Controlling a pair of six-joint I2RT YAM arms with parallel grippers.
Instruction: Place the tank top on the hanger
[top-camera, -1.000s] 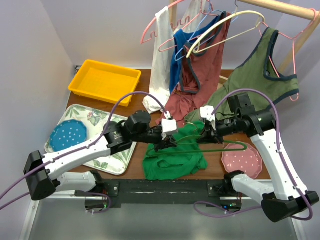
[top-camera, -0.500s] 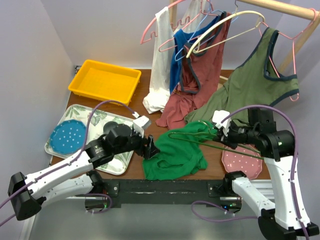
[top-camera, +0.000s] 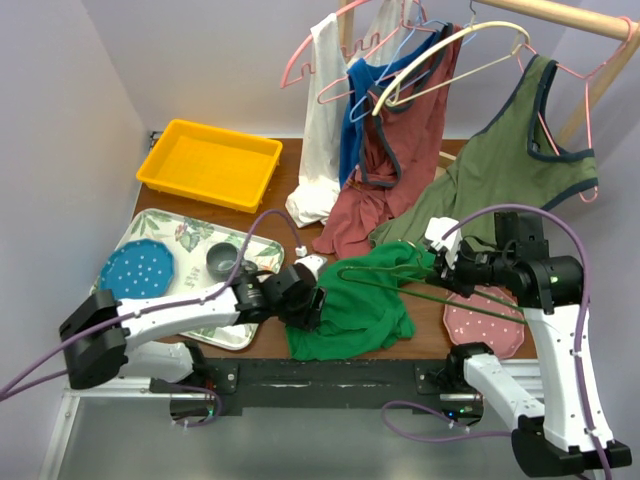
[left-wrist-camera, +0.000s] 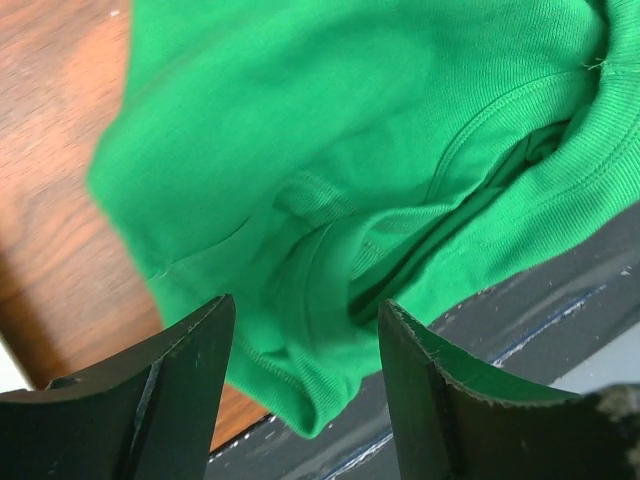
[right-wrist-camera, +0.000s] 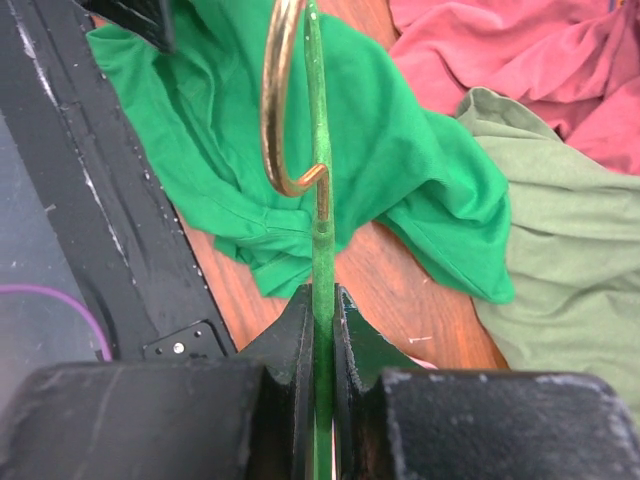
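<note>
I see the tank top (top-camera: 350, 312) as a bright green, plain, crumpled heap on the table at near centre. Its near hem spills over the table's near edge, and the ribbed openings are folded in on themselves. The hanger (top-camera: 425, 287) is thin dark-green wire with a brass-coloured hook, pinched on its green wire close to the hook by the right gripper (right-wrist-camera: 322, 305); it's held off the table, running roughly left-right, with its left end over the top's far part. Can't tell whether that end sits inside any opening of the fabric.
</note>
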